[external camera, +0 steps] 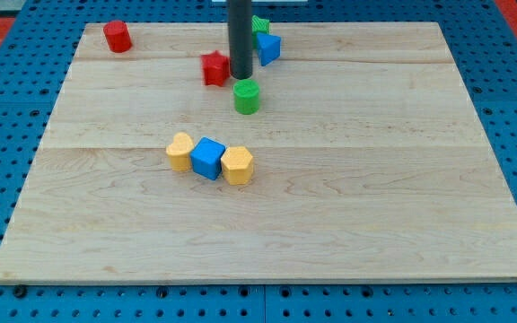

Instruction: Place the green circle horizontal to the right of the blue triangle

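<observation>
Now the green circle (pixel 247 96) stands upright near the board's (pixel 348 197) top centre, and my tip (pixel 240 77) sits just above it, touching or nearly so. Beside the rod, the blue triangle (pixel 269 48) shows; a green block (pixel 260 24) behind is half hidden, shape unclear. Left: red star (pixel 214 68).

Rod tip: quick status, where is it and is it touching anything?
My tip: no end effector jaws, holding nothing; it sits just above the green circle, between the red block and the blue triangle. Contact cannot be told.
</observation>
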